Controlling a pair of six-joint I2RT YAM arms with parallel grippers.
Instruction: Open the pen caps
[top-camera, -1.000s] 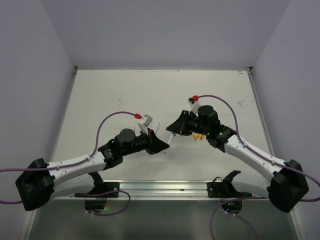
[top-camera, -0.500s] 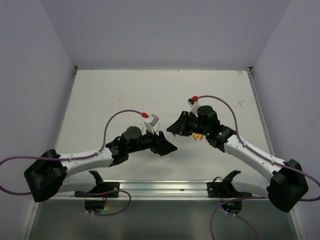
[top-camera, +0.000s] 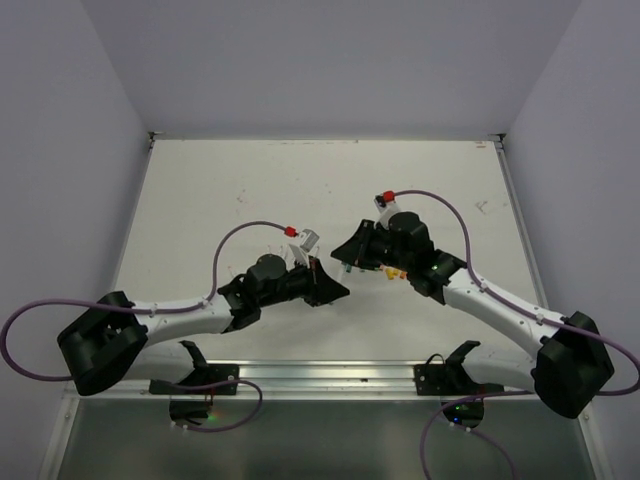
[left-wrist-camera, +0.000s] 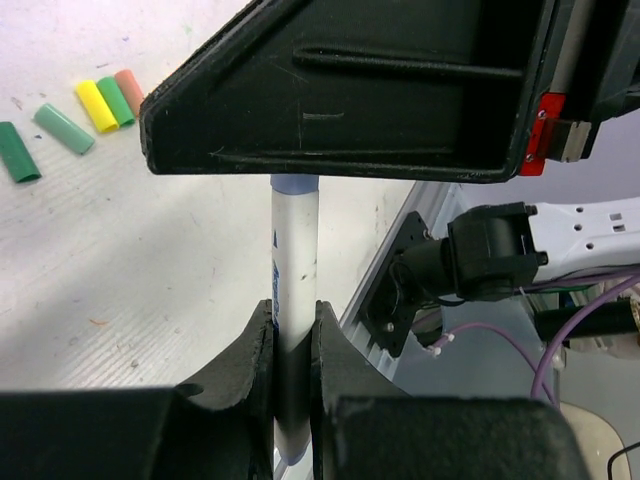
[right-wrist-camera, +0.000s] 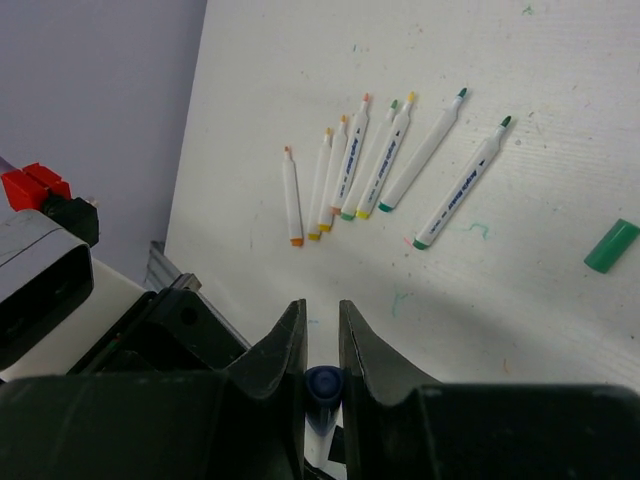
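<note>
Left wrist: I see my left gripper (left-wrist-camera: 293, 335) clenched on the white pen (left-wrist-camera: 296, 235); right gripper (right-wrist-camera: 320, 325) grasps its blue cap (right-wrist-camera: 322, 388).

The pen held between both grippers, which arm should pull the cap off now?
Right. The right gripper is shut on the blue cap, while the left gripper clamps the pen body. The loose caps lie by the right gripper, so dropping it there is likely easy.
</note>
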